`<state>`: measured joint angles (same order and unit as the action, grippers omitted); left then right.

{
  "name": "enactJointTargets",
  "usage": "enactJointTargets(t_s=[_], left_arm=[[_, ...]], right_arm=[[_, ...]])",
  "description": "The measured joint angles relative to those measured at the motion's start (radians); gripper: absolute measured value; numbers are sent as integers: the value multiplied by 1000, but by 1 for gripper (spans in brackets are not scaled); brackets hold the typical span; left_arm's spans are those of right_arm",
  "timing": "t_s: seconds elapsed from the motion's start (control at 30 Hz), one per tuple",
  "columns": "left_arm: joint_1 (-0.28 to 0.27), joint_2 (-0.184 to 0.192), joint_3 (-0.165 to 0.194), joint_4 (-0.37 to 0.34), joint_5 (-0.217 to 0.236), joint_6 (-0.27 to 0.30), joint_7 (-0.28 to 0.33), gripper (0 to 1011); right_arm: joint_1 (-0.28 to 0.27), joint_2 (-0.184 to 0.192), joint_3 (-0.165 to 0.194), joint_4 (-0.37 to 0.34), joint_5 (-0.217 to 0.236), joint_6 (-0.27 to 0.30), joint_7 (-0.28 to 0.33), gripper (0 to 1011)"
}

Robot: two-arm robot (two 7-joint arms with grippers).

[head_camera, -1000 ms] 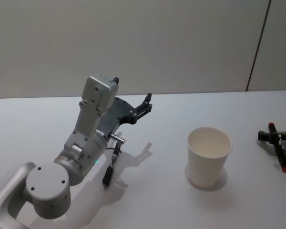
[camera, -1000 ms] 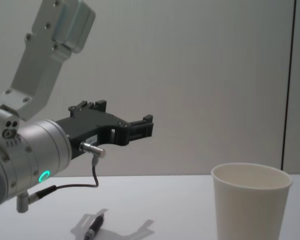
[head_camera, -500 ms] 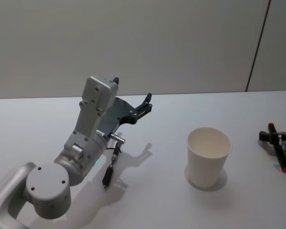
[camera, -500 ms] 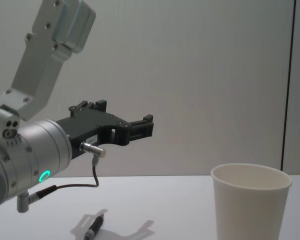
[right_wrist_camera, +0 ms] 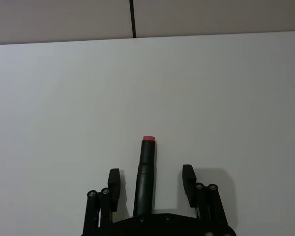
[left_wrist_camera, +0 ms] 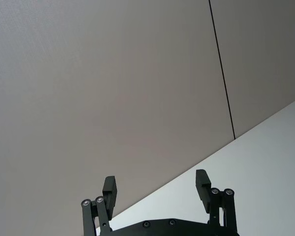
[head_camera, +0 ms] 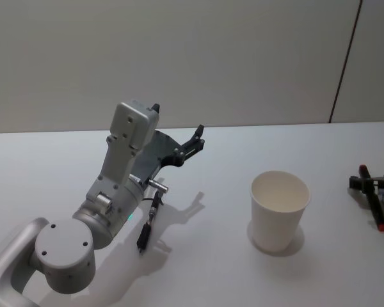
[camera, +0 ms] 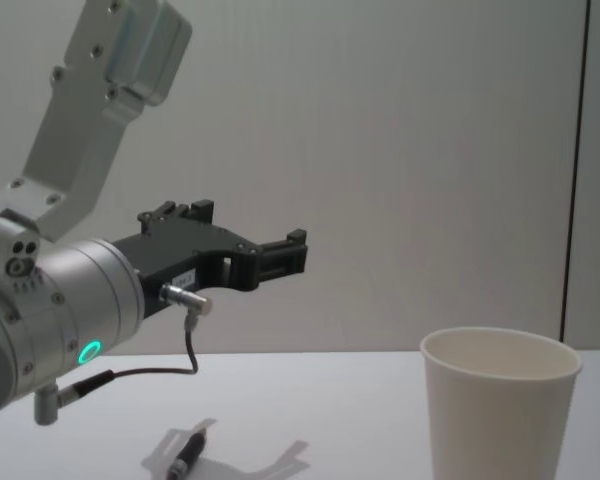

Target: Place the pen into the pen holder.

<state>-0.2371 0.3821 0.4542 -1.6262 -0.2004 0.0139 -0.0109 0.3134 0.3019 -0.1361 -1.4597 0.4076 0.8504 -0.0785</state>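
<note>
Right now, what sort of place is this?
Probably a robotics test room: white table, plain grey panelled wall, off-white paper cup; left gripper raised open, right gripper low around a black red-tipped pen.

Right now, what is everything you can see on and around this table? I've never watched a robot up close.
paper cup: one, off-white, upright and empty, right of the table's middle.
pen: one, black with a red end, near the table's right edge, between the right gripper's fingers with a gap on each side.
dark pen-like stick: one, black, lying on the table below the left arm.
table: one, white.
wall: one, pale grey, behind the table.
left gripper: one, black, open, raised over the table's left side.
right gripper: one, black, open, low at the table's right side.
</note>
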Motion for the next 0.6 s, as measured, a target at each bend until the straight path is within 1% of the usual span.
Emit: enactJointTargets(t_s=[0.6], left_arm=[[0, 0, 0, 0, 0, 0, 0, 1001]], right_arm=[[-1, 0, 0, 1, 1, 0, 0, 669]])
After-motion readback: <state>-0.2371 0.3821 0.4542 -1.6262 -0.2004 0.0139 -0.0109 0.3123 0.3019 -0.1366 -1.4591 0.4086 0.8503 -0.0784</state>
